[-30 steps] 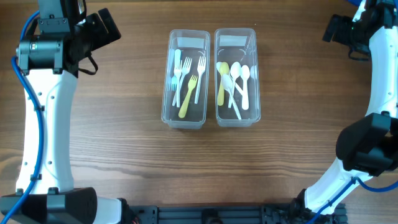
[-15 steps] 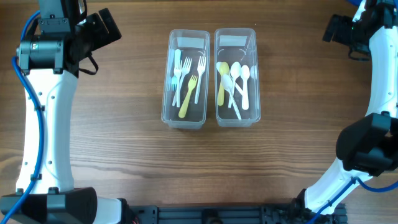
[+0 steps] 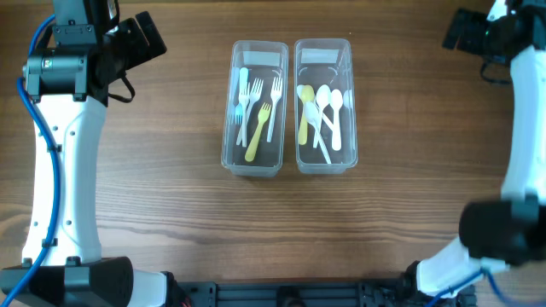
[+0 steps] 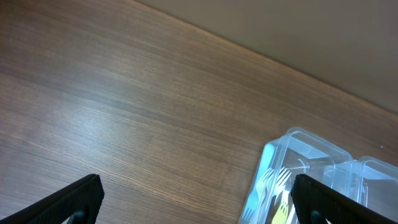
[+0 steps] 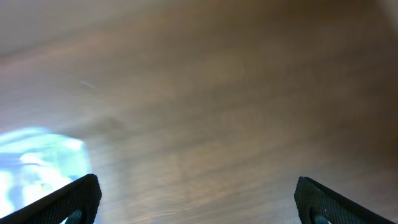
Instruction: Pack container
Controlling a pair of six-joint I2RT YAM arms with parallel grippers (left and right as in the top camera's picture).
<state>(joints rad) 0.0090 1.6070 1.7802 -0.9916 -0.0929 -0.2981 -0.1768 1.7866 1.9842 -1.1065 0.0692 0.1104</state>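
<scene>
Left gripper (image 4: 196,193) and right gripper (image 5: 196,193), wide open and empty, hang far from the fork tub (image 3: 259,55) and spoon tub (image 3: 322,55); best approach is straight down.

Brown wood-grain table (image 3: 171,196); black rail (image 3: 281,294) along its near edge, overhead view.

two clear containers (image 3: 290,107) lie side by side mid-table, forks (image 3: 256,107) in the left, spoons (image 3: 322,111) in the right.

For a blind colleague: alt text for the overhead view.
A clear plastic tub of forks sits beside a clear plastic tub of spoons on a wooden table. The left gripper and right gripper hover open at either side.
</scene>
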